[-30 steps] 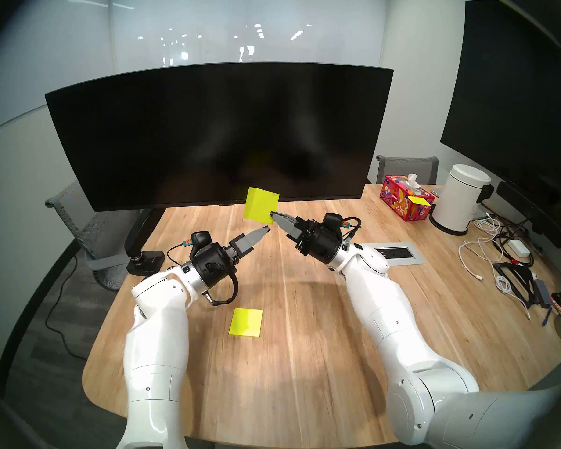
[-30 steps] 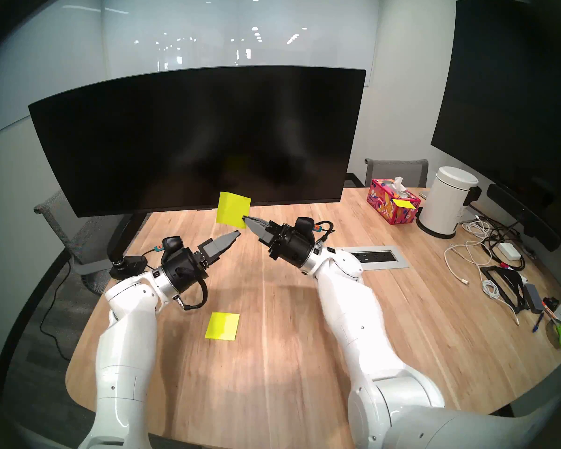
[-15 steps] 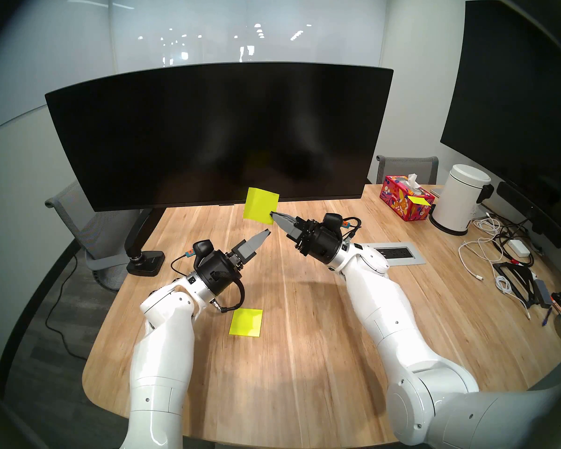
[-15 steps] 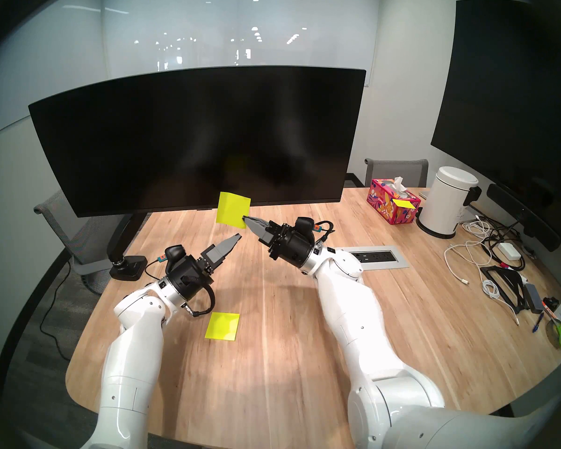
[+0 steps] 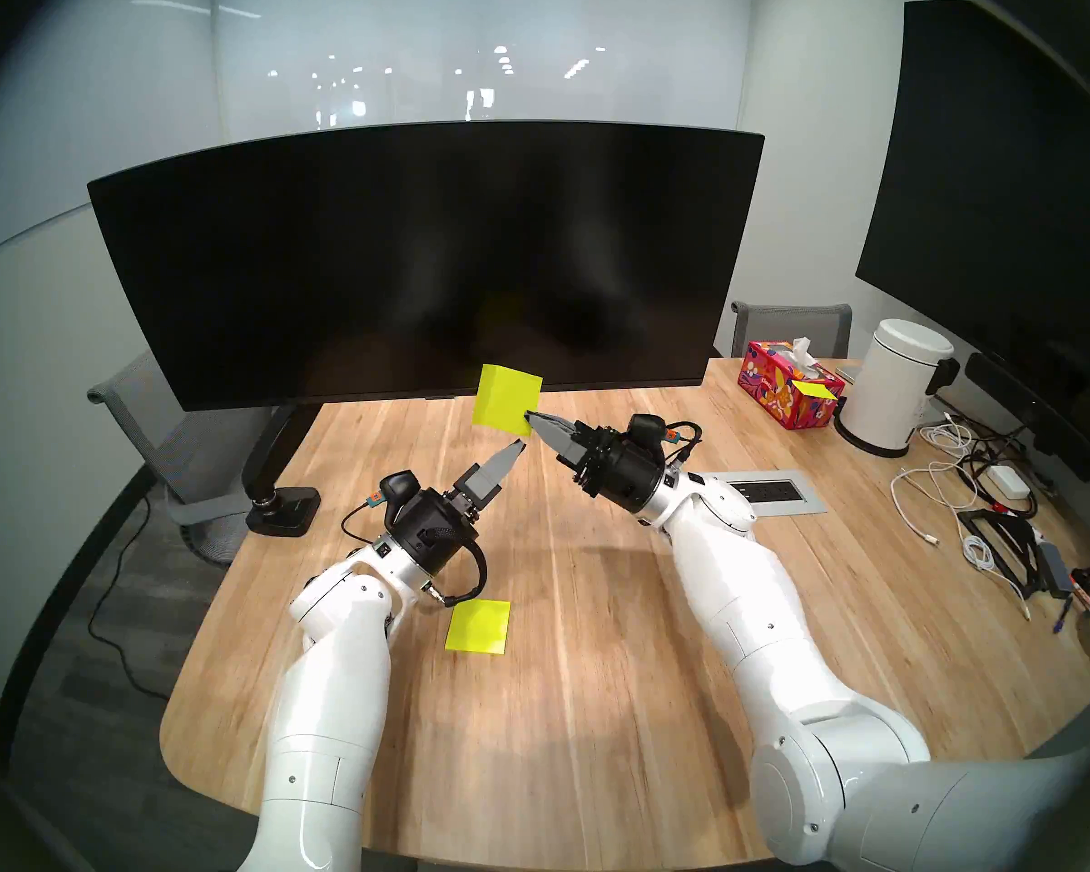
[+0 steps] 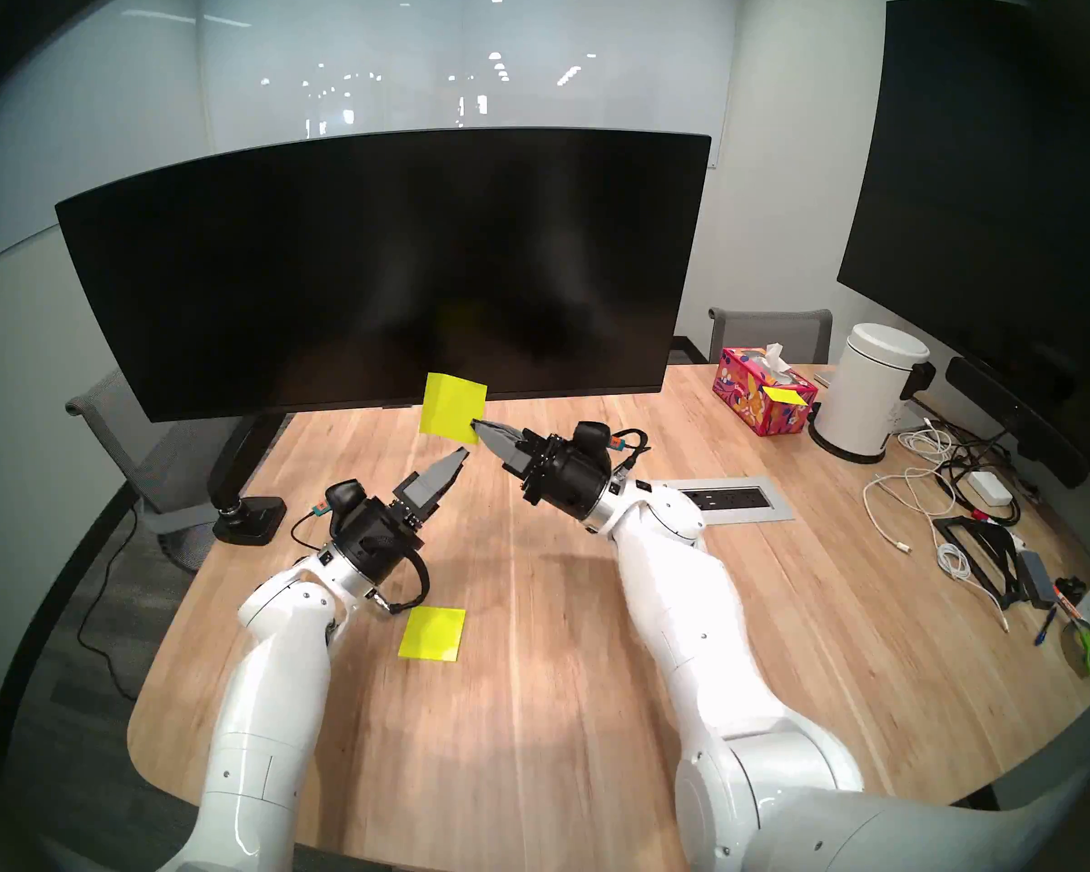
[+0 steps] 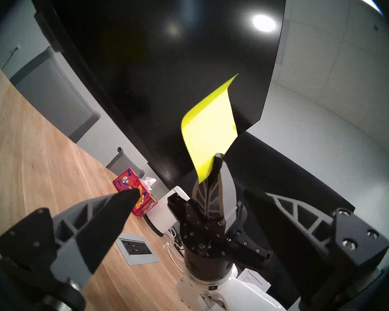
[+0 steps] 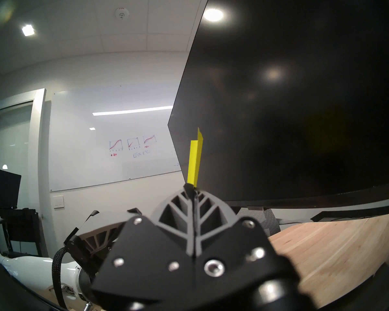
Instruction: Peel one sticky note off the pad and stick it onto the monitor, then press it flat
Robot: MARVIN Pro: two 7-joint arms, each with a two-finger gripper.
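A thin yellow-green sticky note point(image 5: 506, 395) hangs upright in the air in front of the lower edge of the wide curved black monitor point(image 5: 404, 254), apart from the screen. My right gripper point(image 5: 528, 416) is shut on the note's lower right corner. In the right wrist view the note point(image 8: 194, 162) shows edge-on above the closed tips. My left gripper point(image 5: 516, 447) is open and empty, pointing up just below the note; its fingers point(image 7: 112, 214) stand wide apart. The pad point(image 5: 478, 625) lies flat on the table beside my left wrist.
A floral tissue box point(image 5: 788, 386) with a small yellow note on it, a white bin point(image 5: 891, 386) and tangled cables point(image 5: 970, 493) fill the table's right side. A power outlet panel point(image 5: 772, 490) sits right of my right arm. The monitor's stand base point(image 5: 281, 506) is at the left.
My left arm has swung to the right and its gripper now points more steeply up under the note. The right arm and the note have not moved.
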